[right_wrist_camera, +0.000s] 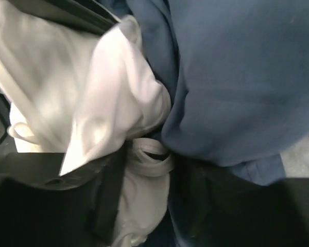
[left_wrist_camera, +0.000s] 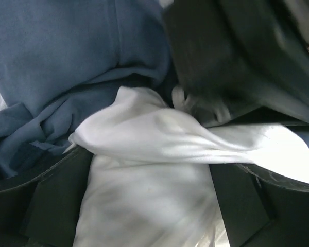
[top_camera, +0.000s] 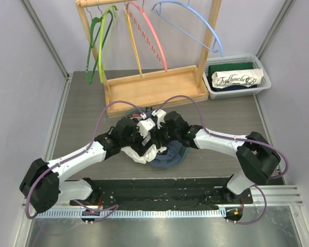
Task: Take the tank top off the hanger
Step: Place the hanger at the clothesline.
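White tank top is down in a crumpled heap at the middle of the bench, and a dark blue cloth is bunched against it at its 3 o'clock. Both arms are right on top of the pile. The left end effector sits at the tank top's 12 o'clock. From the left wrist, its fingers stand wide apart, nothing pinched, and a fold of the white fabric lies across the gap, with blue cloth beyond. The right end effector hangs just beside it, over the seam where white meets blue. In the right wrist view a white strap loop lies between its dark fingers, but I cannot tell whether they grip it or merely straddle it. Out at 12 o'clock stands the wooden rack, hung with coloured hangers. At 2 o'clock is a white basket of folded clothes.
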Available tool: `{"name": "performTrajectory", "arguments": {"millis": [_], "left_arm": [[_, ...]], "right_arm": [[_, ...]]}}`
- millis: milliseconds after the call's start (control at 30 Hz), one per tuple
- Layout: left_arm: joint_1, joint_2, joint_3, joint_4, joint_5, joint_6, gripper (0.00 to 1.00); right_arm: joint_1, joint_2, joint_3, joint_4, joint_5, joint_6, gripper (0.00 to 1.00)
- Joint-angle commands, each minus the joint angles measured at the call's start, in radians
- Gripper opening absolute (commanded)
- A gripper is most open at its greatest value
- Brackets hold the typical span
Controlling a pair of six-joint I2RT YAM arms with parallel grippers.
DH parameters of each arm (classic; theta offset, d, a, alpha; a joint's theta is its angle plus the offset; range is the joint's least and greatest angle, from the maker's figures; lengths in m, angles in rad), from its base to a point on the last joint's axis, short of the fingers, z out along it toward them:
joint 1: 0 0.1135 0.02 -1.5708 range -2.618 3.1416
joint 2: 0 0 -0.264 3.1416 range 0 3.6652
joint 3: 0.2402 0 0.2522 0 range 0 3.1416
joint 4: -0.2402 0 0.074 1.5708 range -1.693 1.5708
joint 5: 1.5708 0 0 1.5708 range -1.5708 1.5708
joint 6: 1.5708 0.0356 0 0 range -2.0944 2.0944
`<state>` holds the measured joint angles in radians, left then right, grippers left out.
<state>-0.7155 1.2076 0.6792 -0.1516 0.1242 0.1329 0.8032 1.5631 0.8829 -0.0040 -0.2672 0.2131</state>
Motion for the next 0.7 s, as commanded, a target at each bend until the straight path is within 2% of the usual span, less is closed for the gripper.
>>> {"name": "performTrajectory", "arguments": {"millis": [0, 167, 300, 367, 433, 467, 600, 667], "left_arm": [[0.005, -0.006, 0.181, -0.147, -0.063, -0.009, 0.99], [0.007, -0.017, 0.432, -0.259, -0.043, -0.038, 1.00], [0.010, -0.042, 0.532, -0.359, -0.014, -0.047, 1.00], [0.019, -0.066, 0.559, -0.400, -0.017, -0.050, 1.00], [0.047, -0.083, 0.585, -0.425, -0.027, -0.062, 1.00], [0.060, -0.101, 0.585, -0.439, -0.031, -0.070, 1.00], [0.125, -0.160, 0.553, -0.489, -0.076, -0.091, 1.00], [0.149, -0.192, 0.510, -0.491, -0.106, -0.101, 1.00]], "right_arm": [[0.005, -0.061, 0.019, -0.316, 0.170, -0.049, 0.59], [0.005, -0.184, 0.142, -0.415, 0.311, -0.087, 0.73], [0.005, -0.245, 0.218, -0.494, 0.405, -0.127, 0.82], [0.004, -0.273, 0.240, -0.533, 0.428, -0.141, 0.84], [0.007, -0.288, 0.266, -0.568, 0.450, -0.155, 0.98], [0.005, -0.302, 0.275, -0.580, 0.456, -0.158, 1.00], [0.043, -0.395, 0.311, -0.572, 0.406, -0.207, 0.99], [0.146, -0.434, 0.282, -0.525, 0.414, -0.237, 1.00]]}}
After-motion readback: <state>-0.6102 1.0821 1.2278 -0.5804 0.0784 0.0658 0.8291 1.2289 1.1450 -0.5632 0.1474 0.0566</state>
